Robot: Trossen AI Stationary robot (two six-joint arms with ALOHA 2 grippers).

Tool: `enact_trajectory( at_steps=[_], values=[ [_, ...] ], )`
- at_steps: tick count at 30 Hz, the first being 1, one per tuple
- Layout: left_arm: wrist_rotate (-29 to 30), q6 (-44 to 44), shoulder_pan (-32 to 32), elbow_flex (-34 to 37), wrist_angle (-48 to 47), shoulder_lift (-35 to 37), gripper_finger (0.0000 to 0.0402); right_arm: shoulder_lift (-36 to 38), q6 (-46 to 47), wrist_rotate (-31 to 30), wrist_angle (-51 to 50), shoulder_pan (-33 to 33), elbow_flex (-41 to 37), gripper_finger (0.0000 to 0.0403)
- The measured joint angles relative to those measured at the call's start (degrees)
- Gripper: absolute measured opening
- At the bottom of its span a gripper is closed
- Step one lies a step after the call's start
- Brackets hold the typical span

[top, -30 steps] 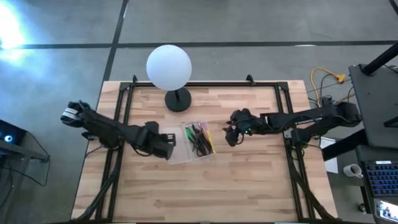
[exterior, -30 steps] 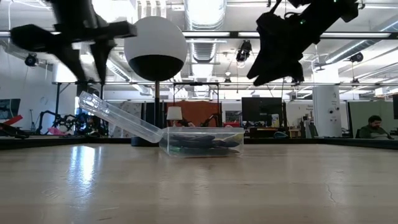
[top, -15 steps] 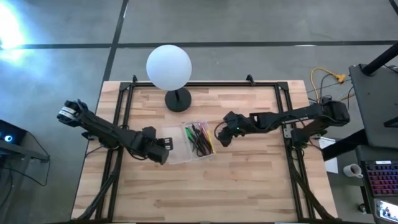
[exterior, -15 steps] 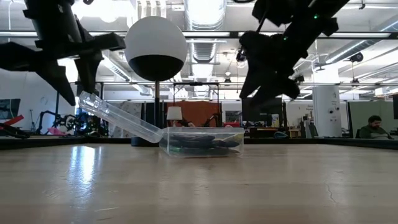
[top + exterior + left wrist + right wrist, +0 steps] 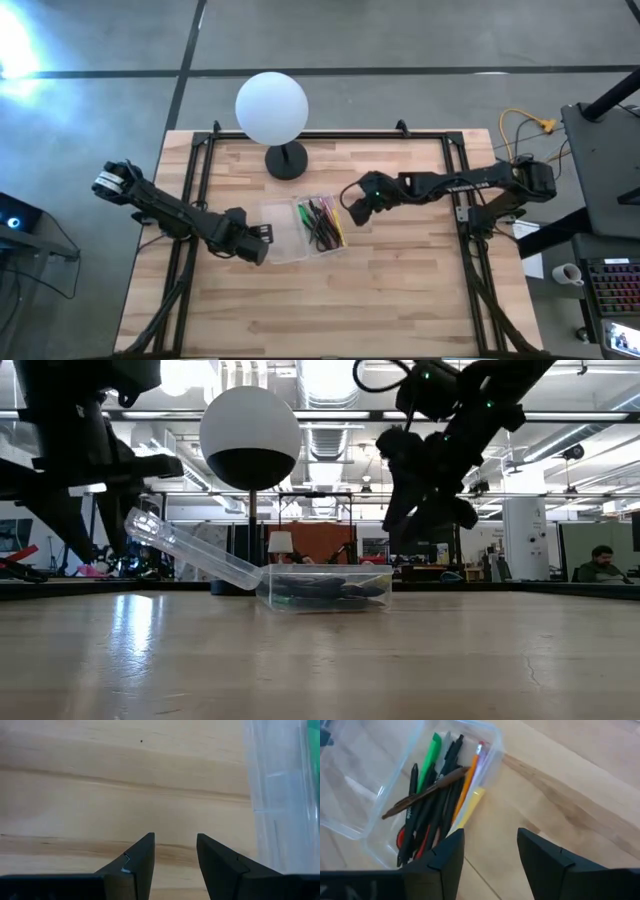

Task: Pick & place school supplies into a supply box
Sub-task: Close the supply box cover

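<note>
Your clear plastic supply box sits mid-worktop with bare wood open all around, its lid flung left, and it holds pens, a green marker, pencils and scissors. Your left gripper hovers at the lid's edge, fingers spread and empty. Your right gripper hangs just right of the box, fingers likewise apart, empty.

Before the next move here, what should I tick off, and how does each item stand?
1. Supplies inside the box: ok; none seen loose on the table.
2. Lid open, propped at a slant: ok; not yet closed.
3. Left gripper open, empty, beside the lid's edge: ok.
4. Right gripper open, empty, above the table beside the box: ok.
5. Lamp stands behind the box, away from both arms: ok.
6. Scissors fully in the box: cannot tell; only red shows under the pens.
</note>
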State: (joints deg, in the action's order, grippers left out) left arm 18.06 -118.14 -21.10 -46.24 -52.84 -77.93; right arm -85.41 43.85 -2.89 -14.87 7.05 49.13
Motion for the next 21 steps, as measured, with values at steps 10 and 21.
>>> enact_trajectory(
  at_steps=[10,21],
  values=[
    [4.4,-1.5,0.0,0.8,6.2,2.6,0.0130,-2.2,2.6,8.5,0.6,3.2,-1.3,0.0159],
    [13.2,-2.4,0.9,17.0,39.3,8.3,0.0130,-10.0,5.1,12.4,2.3,3.1,-1.1,0.0161]
  ],
)
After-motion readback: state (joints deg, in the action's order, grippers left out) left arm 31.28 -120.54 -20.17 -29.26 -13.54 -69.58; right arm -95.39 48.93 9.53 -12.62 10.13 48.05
